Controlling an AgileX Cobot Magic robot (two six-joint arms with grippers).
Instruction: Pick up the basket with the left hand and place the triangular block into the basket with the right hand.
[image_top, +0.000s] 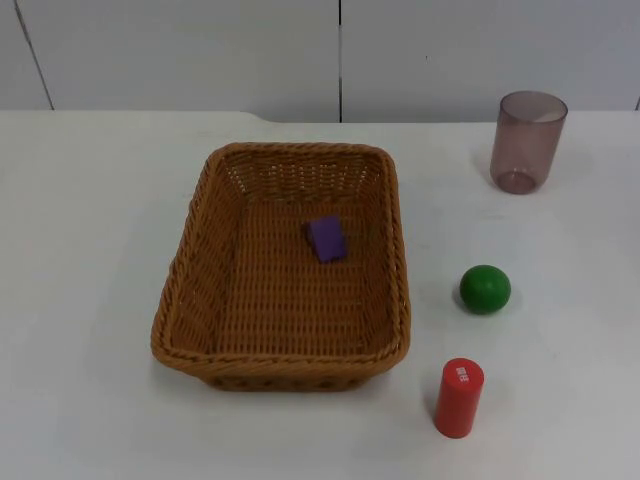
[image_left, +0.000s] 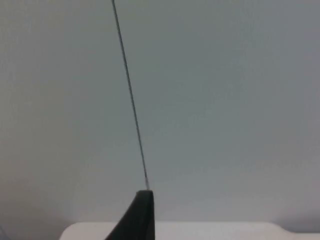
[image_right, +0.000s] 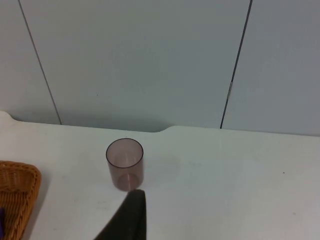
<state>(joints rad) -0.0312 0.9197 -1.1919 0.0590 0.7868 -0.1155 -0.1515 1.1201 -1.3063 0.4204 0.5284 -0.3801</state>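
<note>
A brown wicker basket (image_top: 402, 270) stands on the white table, left of centre in the top view. A purple triangular block (image_top: 327, 239) lies inside it, on the basket floor toward the far right. Nothing holds the basket. My left gripper (image_left: 142, 215) is raised and faces the grey partition wall past the table's far edge. My right gripper (image_right: 131, 215) is held above the table and points at the cup, with a corner of the basket (image_right: 20, 200) off to its side. Both arms are back from the objects.
A translucent purple-brown cup (image_top: 527, 140) (image_right: 125, 162) stands at the far right. A green ball (image_top: 485, 288) lies right of the basket. A red cylinder (image_top: 459, 397) stands upright near the front edge. The grey partition wall (image_top: 200, 50) closes the back.
</note>
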